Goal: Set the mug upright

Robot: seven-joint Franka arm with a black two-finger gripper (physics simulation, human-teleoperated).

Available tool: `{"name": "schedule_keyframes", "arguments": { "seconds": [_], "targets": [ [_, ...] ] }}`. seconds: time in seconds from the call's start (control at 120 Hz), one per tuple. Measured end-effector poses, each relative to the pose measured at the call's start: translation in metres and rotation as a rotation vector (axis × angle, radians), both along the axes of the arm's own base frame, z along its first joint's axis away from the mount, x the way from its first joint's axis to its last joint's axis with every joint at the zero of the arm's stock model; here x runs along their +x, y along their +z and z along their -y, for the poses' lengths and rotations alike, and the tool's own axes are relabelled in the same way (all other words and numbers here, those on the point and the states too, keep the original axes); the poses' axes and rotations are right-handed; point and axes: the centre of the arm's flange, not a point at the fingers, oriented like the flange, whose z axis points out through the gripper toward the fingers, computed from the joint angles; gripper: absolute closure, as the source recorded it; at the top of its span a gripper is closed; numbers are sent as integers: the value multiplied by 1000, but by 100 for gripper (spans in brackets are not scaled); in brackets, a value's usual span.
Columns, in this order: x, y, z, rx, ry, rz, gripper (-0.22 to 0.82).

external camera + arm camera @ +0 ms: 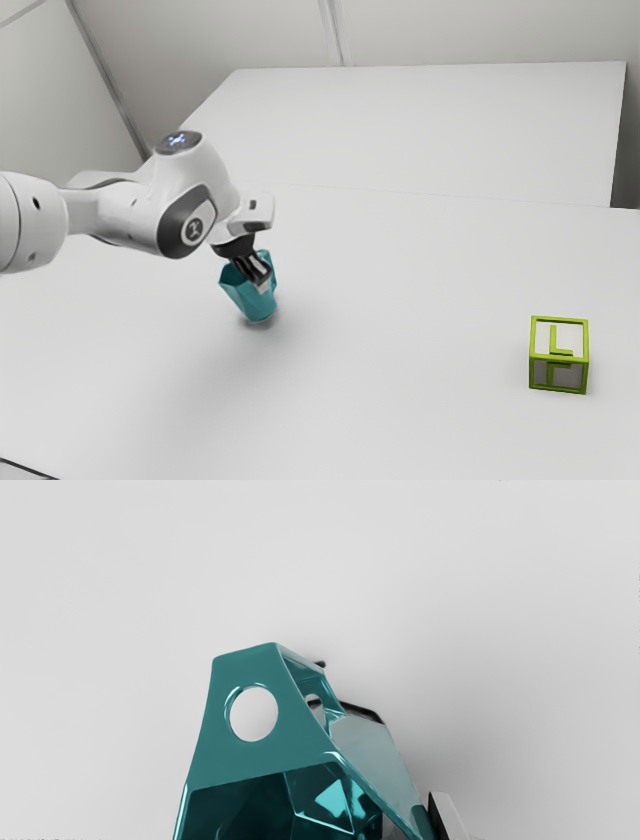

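Low at the table (420, 300), the mug (243, 293) sits tilted, its wall (372, 760) pinched in my end effector (262, 283); I judge it light, rigid and slick, best gripped there, near the rim (372, 790).

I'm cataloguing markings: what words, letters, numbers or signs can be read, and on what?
"L", in green: upper face of the block.
Another green mark, block's lower face: not surely readable.
Badge and lit sign on the arm: too small.
Mug: none seen.
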Motion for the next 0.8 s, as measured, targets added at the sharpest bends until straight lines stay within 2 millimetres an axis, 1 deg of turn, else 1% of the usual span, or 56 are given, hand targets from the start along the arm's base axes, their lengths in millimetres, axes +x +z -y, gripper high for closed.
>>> {"name": "schedule_keyframes", "arguments": {
  "seconds": [0.175, 0.292, 0.4, 0.433, 0.558, 0.617, 0.733, 0.8],
  "targets": [
    [-3, -8, -6, -10, 75, 4, 79],
    [-2, -10, -11, -16, 119, 10, 79],
    [-2, -12, -12, -20, 147, 10, 78],
    [-3, -13, -12, -23, 153, 9, 73],
    [-4, -12, -6, -31, 160, 10, 44],
    [-4, -12, -3, -33, 158, 11, 34],
    [-6, -10, 4, -34, 155, 13, 20],
    [-7, -3, 5, -32, 157, 28, 14]
  ]
}}
